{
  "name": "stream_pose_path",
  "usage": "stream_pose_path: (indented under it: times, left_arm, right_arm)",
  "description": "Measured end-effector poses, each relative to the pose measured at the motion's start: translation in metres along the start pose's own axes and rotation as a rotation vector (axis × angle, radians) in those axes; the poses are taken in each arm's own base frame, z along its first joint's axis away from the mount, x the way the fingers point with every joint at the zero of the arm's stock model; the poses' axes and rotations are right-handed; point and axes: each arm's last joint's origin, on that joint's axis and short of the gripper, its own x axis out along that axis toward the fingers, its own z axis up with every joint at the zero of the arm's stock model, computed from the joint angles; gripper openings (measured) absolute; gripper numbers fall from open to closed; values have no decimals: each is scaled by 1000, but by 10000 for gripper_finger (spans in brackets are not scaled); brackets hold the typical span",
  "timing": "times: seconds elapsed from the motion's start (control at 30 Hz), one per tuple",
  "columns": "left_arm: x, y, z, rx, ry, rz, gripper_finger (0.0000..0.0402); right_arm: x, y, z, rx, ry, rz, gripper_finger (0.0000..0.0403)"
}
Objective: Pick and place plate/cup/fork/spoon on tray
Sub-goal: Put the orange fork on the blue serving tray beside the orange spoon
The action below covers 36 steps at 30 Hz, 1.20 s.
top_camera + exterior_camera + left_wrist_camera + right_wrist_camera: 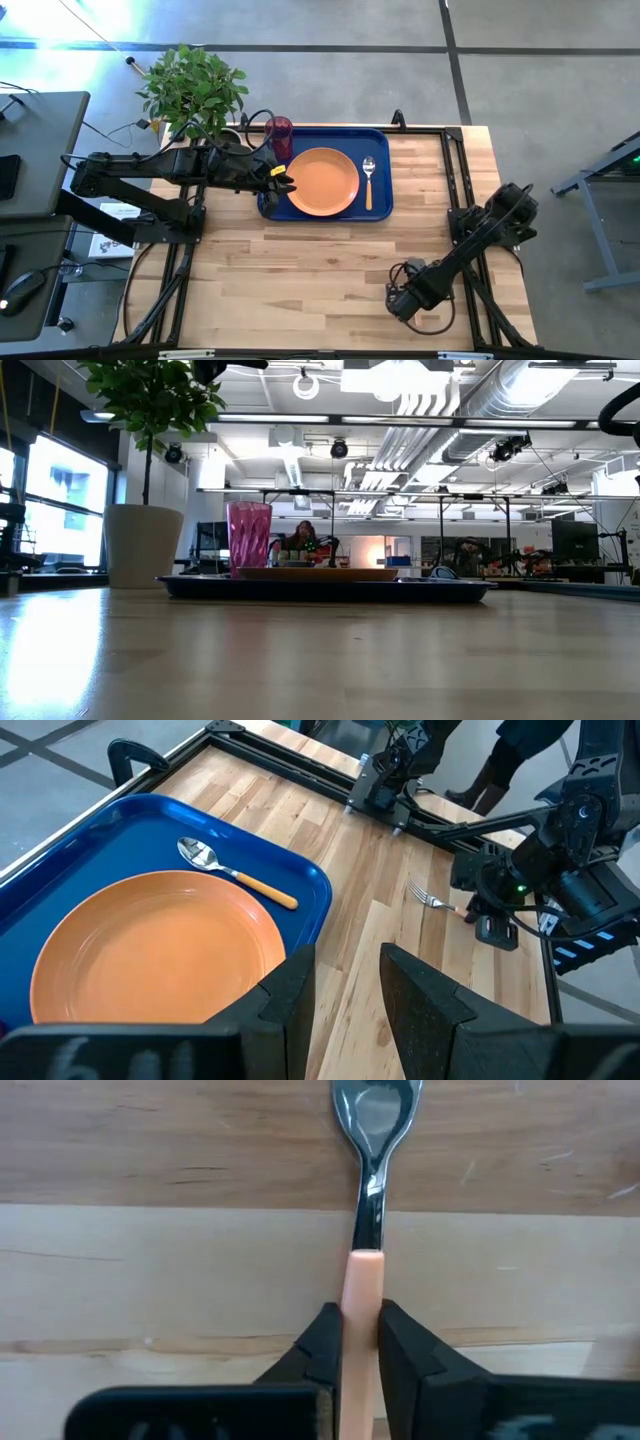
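Observation:
The dark blue tray (381, 139) lies at the table's far middle. On it are the orange plate (322, 181), the spoon (368, 180) to the plate's right, and the dark red cup (279, 133) upright in the far left corner. My left gripper (283, 183) is open and empty over the tray's left rim, beside the plate (150, 945). My right gripper (398, 298) is low near the table's near edge, shut on the fork (372, 1140). The fork's tines also show in the left wrist view (424, 897). My right gripper pinches the fork's orange handle (361, 1285) between its two fingers, a little behind where the handle meets the metal neck. The handle lies level, crosswise to the fingers, and the tined end sticks out to the side of them. Whether the fork rests on the wood or is just above it, I cannot tell.
A potted plant (193, 90) in a white pot (143, 545) stands at the far left corner, beside the cup (249, 535). Black frame rails (455, 170) run along the table's sides. Bare wood (300, 280) lies between the tray and the near edge.

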Motion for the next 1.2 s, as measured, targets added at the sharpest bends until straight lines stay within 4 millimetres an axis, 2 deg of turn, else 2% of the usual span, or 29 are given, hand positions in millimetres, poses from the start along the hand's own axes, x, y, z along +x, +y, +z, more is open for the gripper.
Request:
stream_pose_path:
  times: [0.37, 0.57, 0.9, 1.2]
  left_arm:
    - [0, 0, 0, 0, 0, 0, 106]
    - [0, 0, 0, 0, 0, 0, 106]
    - [0, 0, 0, 0, -1, 0, 106]
    - [0, 0, 0, 0, -1, 0, 106]
  right_arm:
    - [-23, 4, 7, -18, -78, 212, 21]
    - [-43, 10, 21, 8, -179, 370, 21]
    - [-69, 23, 60, 20, -289, 444, 21]
    - [-88, 36, 113, -15, -358, 424, 21]
